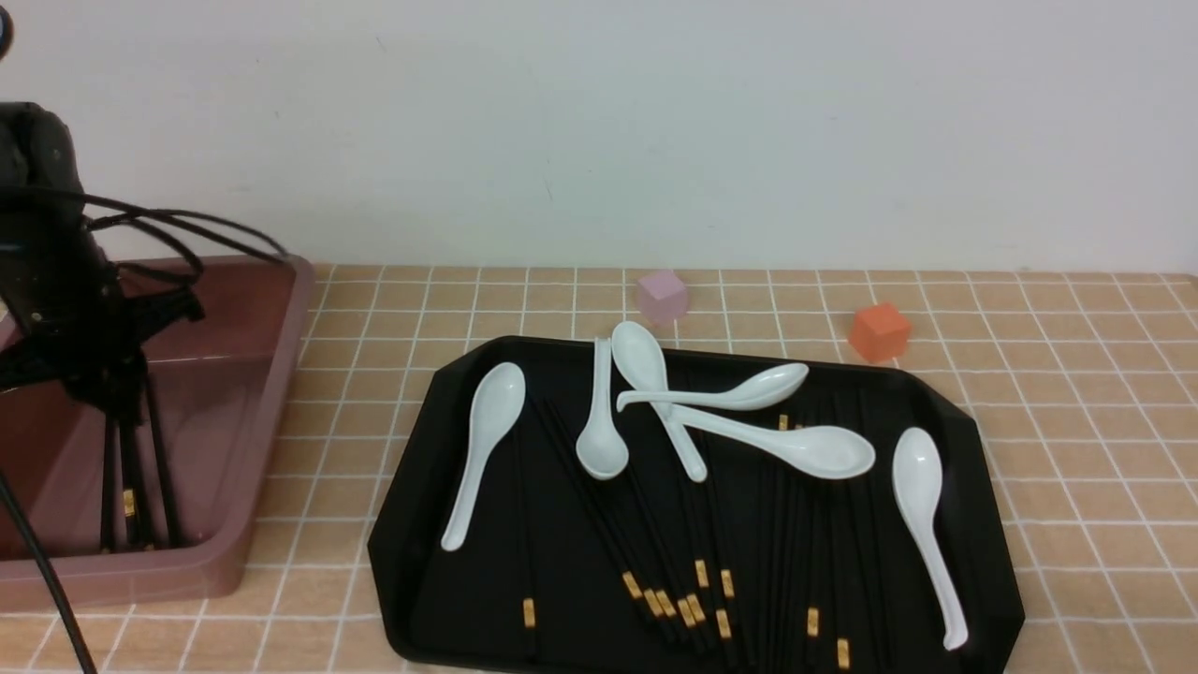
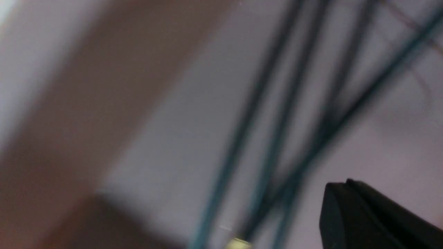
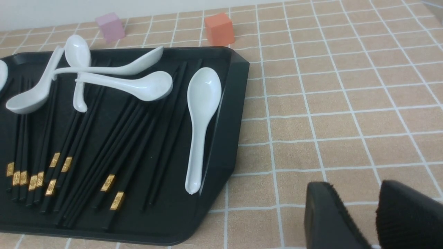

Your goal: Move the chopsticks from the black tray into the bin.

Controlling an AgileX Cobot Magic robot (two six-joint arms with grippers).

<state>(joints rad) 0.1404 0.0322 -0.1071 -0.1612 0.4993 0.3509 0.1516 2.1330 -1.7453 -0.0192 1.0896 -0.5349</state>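
Left gripper sits over the bin at 9 o'clock, with a few chopsticks lying in the tub beneath it; can't tell whether its jaws pinch them, and the left wrist view is blurred. Right gripper hovers over bare tiled table beside the black tray, jaws part open, holding nothing. Remaining chopsticks lie on the tray at 6 o'clock under six white spoons; pink cube and orange cube sit at 12 o'clock behind it
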